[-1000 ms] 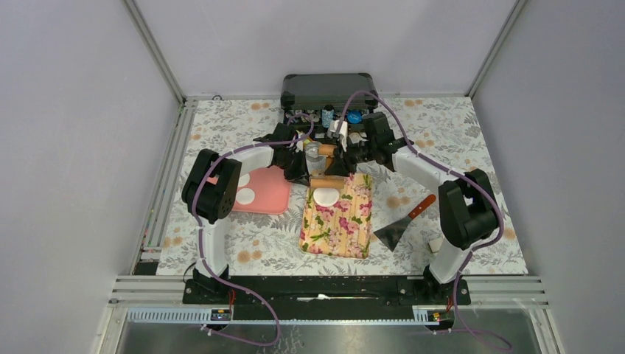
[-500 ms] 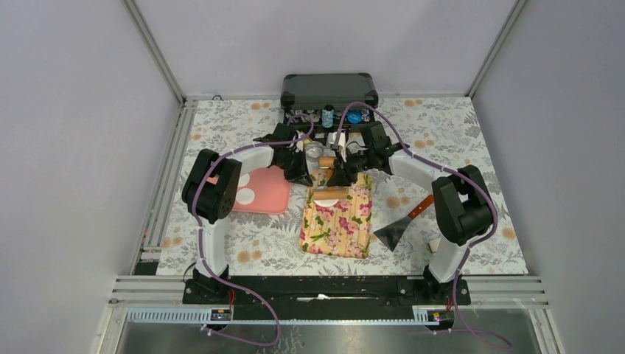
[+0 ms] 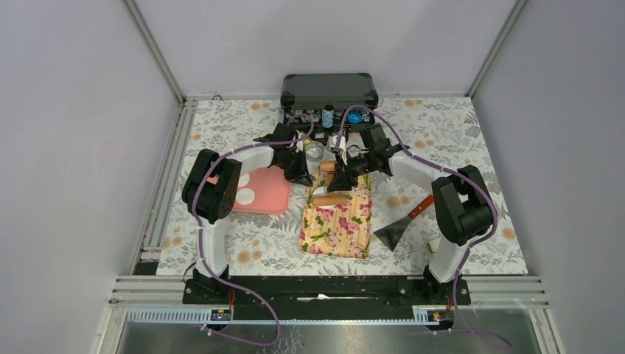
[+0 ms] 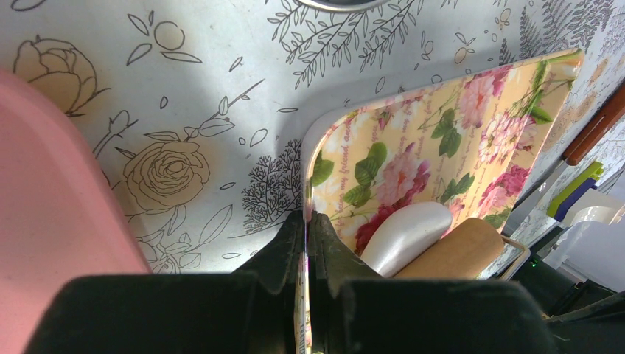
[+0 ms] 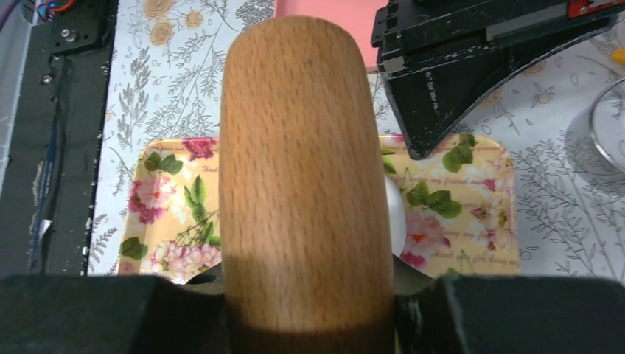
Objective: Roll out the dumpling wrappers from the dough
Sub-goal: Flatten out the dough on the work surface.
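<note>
Dough (image 4: 407, 237) on floral tray (image 4: 442, 125), toward its far end: one smooth white flattened piece, partly hidden under rolling pin (image 5: 306, 169). Pin laid across the tray's width, resting on top of the piece. Wooden handle between the pin's two rollers clamped between the fingers of right gripper (image 5: 306, 318), jaws part-way apart and filled by the wood. Left gripper (image 4: 308, 218) pinched tight on the floral tray's left rim near the far corner, fingertips all but meeting over the thin edge.

Pink tray (image 3: 269, 193) just left of the floral one; not touching. Dumpling wrappers (image 3: 246, 196) inside it at the left end: one flat white disc in full view, a second partly behind the left arm's elbow.

Glass cup (image 3: 315, 153) beyond both trays, between the two wrists, contents not clear enough to name. Black case (image 3: 329, 88) at the far edge of the table (image 3: 457, 147), small bottles and oddments bunched just in front, too small to identify. Scraper (image 3: 402, 225) with brown handle flat on the patterned cloth, right of the floral tray and apart from it.
</note>
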